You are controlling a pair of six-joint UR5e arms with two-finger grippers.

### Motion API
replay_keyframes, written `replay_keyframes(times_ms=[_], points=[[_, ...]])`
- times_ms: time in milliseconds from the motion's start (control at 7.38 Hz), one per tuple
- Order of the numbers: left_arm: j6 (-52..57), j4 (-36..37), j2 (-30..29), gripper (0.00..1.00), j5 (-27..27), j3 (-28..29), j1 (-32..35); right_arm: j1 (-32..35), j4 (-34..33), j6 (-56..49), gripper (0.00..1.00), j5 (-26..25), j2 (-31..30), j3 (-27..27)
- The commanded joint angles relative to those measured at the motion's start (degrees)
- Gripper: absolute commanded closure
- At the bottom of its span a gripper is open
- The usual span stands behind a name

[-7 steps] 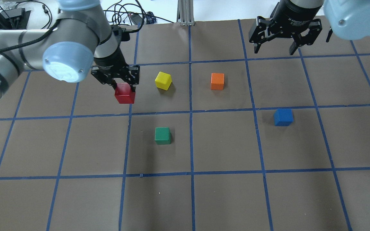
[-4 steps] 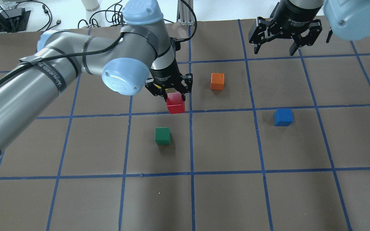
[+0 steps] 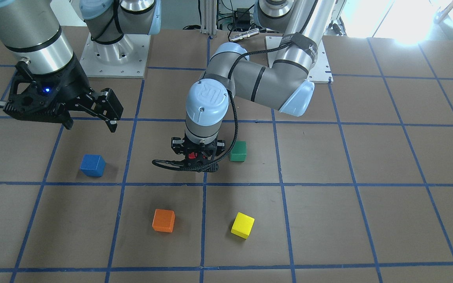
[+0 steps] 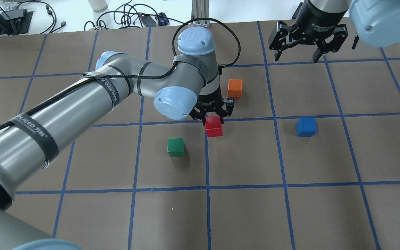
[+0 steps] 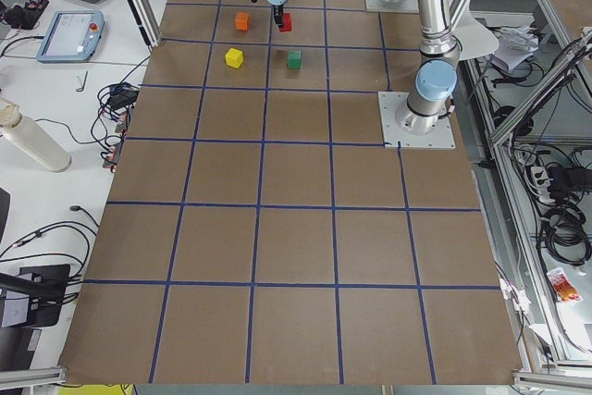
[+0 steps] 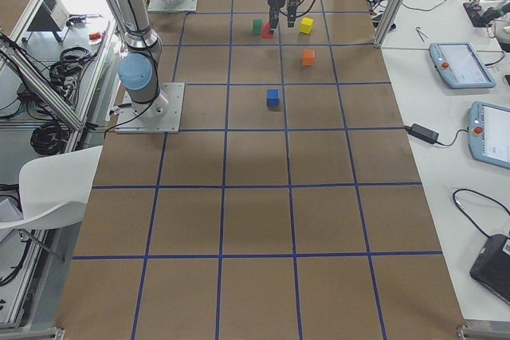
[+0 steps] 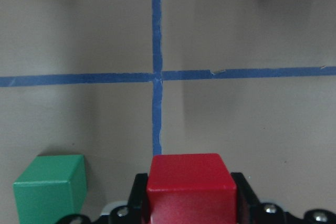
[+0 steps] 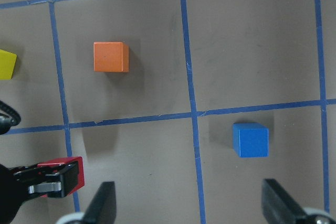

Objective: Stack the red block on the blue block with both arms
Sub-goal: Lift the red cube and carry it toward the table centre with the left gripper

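My left gripper point(image 4: 214, 119) is shut on the red block point(image 4: 214, 126) and holds it above the table near a tape crossing at the centre. The block fills the bottom of the left wrist view point(image 7: 190, 188), between the fingers. In the front view the gripper point(image 3: 196, 157) hides most of it. The blue block point(image 4: 306, 126) sits alone on the mat to the right; it also shows in the front view point(image 3: 92, 165) and in the right wrist view point(image 8: 251, 139). My right gripper point(image 4: 300, 52) hangs open and empty high at the far right, well behind the blue block.
A green cube point(image 4: 176, 146) sits just left of the held red block. An orange cube point(image 4: 235, 88) lies behind it. A yellow cube point(image 3: 242, 225) is hidden by my left arm in the overhead view. The mat point(image 4: 241, 208) carries a blue tape grid.
My left arm has swung right, carrying the red block from near the yellow cube to the centre tape crossing, closer to the blue block. The right gripper has stayed almost still.
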State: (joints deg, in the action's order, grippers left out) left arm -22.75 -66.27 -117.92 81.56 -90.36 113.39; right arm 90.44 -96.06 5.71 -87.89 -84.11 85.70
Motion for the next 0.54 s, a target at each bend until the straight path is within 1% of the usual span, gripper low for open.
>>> replay_keyframes(times_ms=[0,135,271,406], points=[[-0.2,1.8,-2.9,0.73,0.2,0.1,1.7,0.0,0.0,0.0,0.03,0.0,0.0,0.1],[-0.2,1.8,-3.5,0.44,0.2,0.0,1.8,0.0,-0.1,0.0,0.03,0.0,0.0,0.0],[-0.2,1.8,-4.2,0.39,0.0,0.0,2.0,0.0,-0.1,0.0,0.03,0.0,0.0,0.1],[0.0,1.7,-4.3,0.14,0.1,0.0,2.1,0.0,-0.1,0.0,0.03,0.0,0.0,0.0]])
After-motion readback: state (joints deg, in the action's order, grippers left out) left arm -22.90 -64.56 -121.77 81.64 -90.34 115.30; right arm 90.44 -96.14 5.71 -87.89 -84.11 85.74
